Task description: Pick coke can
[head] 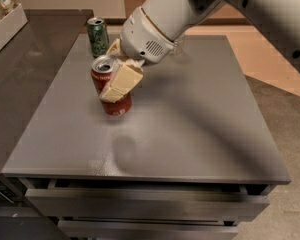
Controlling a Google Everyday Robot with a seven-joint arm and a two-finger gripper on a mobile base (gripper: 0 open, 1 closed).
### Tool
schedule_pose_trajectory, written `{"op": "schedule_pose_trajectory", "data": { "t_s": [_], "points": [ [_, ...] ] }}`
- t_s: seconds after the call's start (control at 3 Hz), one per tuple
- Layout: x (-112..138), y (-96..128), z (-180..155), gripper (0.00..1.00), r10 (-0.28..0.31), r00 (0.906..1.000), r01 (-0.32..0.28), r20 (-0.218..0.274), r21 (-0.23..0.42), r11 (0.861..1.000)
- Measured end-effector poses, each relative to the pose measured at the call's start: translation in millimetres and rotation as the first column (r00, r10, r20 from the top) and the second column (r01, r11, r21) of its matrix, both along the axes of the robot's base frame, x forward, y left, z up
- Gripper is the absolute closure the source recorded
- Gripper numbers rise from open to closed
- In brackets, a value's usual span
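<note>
The coke can (106, 75), red with a silver top, hangs tilted a little above the grey table (190, 114), left of centre; its shadow lies on the table below it. My gripper (119, 82) is shut on the can: a cream finger (121, 84) crosses its front, the other finger is behind it. The white arm comes in from the upper right.
A green soda can (97, 36) stands upright at the table's far left, just behind the held can. A white tray (5, 26) with packets sits on the dark counter at the far left. Drawers run under the table's front edge.
</note>
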State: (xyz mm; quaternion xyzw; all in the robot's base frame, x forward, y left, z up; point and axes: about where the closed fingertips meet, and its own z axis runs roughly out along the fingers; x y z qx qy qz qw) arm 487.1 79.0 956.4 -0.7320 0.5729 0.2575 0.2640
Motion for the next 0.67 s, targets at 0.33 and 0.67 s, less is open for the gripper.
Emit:
{"op": "schedule_pose_trajectory", "data": {
  "t_s": [0.33,0.67],
  "points": [
    [-1.9,3.4,60.8,1.0,0.062,0.998,-0.062,-0.002,0.069,0.996],
    [-1.9,3.5,60.9,1.0,0.062,0.998,-0.062,-0.002,0.069,0.996]
  ]
}}
